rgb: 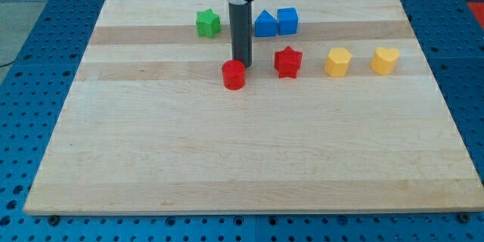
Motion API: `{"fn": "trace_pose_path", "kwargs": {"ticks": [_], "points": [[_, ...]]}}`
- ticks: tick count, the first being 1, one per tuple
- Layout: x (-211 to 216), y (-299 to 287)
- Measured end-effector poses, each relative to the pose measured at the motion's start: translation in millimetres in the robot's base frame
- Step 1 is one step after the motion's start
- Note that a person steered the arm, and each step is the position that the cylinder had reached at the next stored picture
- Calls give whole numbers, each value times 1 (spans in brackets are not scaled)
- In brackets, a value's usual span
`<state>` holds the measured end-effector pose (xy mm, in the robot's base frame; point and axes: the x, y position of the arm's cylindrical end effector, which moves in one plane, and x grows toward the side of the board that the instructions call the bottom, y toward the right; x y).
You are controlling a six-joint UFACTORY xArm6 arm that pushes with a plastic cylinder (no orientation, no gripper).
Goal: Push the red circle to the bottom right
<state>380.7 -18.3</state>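
Note:
The red circle (234, 75) sits on the wooden board (249, 151), a little above and left of the board's middle. My tip (241, 63) stands right behind it, touching or almost touching its upper right edge. The dark rod rises straight up from there to the view's top.
A red star (288, 62) lies to the right of the circle. Two yellow blocks (338, 62) (385, 60) lie further right. A green block (208, 23) is at upper left of the rod. Two blue blocks (265, 24) (287, 20) are at its upper right.

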Motion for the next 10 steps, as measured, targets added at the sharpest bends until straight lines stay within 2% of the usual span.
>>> {"fn": "trace_pose_path", "kwargs": {"ticks": [1, 4, 7, 10], "points": [[16, 0], [17, -16], [20, -59], [70, -38]]}}
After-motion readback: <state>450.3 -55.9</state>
